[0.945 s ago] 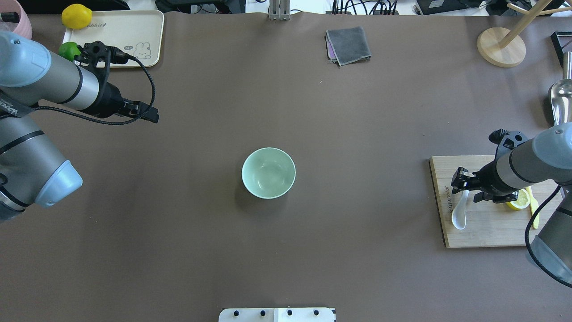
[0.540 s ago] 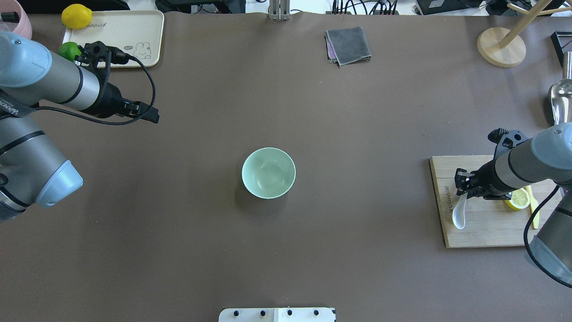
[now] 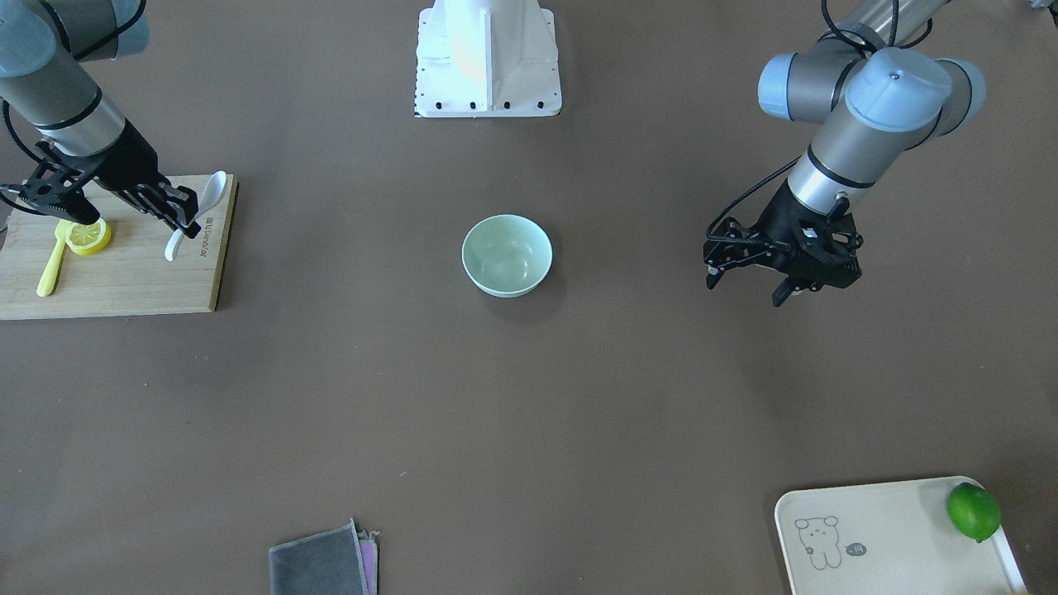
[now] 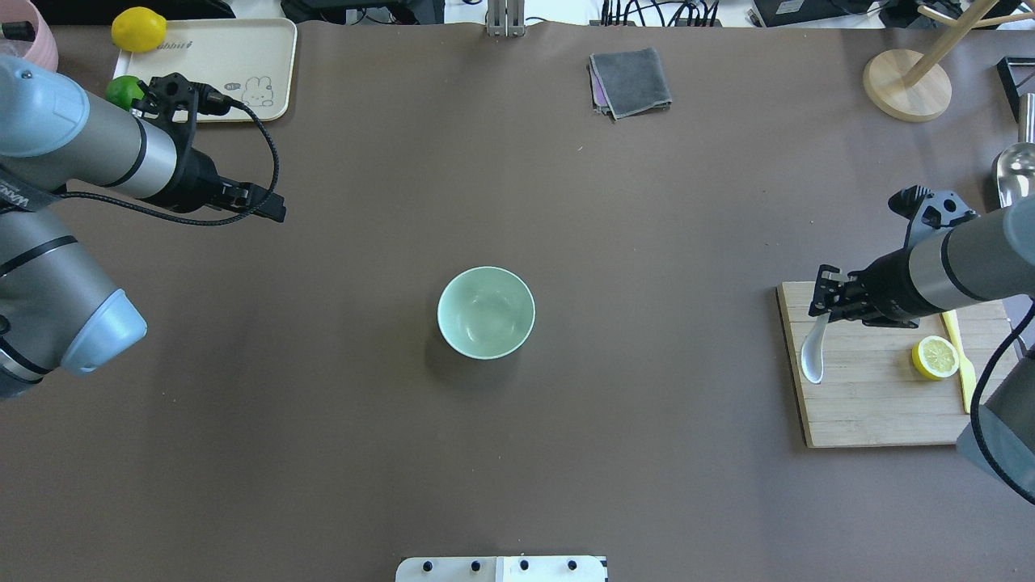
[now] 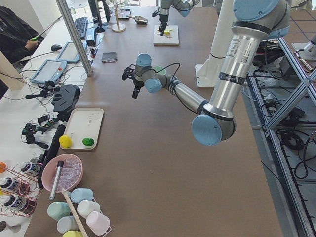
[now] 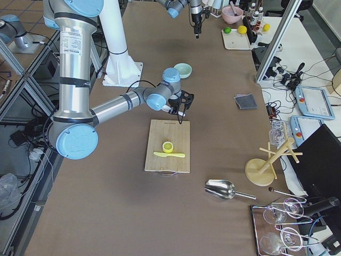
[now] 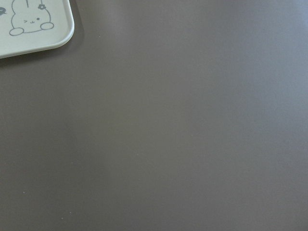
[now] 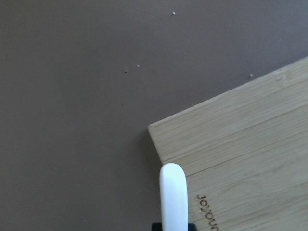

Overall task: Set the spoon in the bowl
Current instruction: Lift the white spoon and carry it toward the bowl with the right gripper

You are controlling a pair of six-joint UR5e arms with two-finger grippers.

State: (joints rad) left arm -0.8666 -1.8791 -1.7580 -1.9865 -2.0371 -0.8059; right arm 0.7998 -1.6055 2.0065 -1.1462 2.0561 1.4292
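Observation:
The white spoon (image 4: 812, 357) is held in my right gripper (image 4: 824, 314), which is shut on its handle just above the wooden cutting board's (image 4: 877, 416) left end. The spoon also shows in the front view (image 3: 213, 191) and the right wrist view (image 8: 173, 197). The mint-green bowl (image 4: 485, 313) stands empty at the table's middle, well to the left of the spoon. My left gripper (image 4: 273, 212) hovers at the far left, is open and holds nothing.
On the board lie a lemon slice (image 4: 935, 357) and a yellow knife (image 4: 964, 376). A cream tray (image 4: 234, 48) with a lemon (image 4: 138, 29) and a lime (image 4: 123, 90) is at the back left. A grey cloth (image 4: 631, 81), wooden stand (image 4: 906, 85) and metal scoop (image 4: 1015, 178) are further back.
My right gripper closed on the spoon's handle and lifted it, moving toward the board's far left corner. The left arm has hardly moved.

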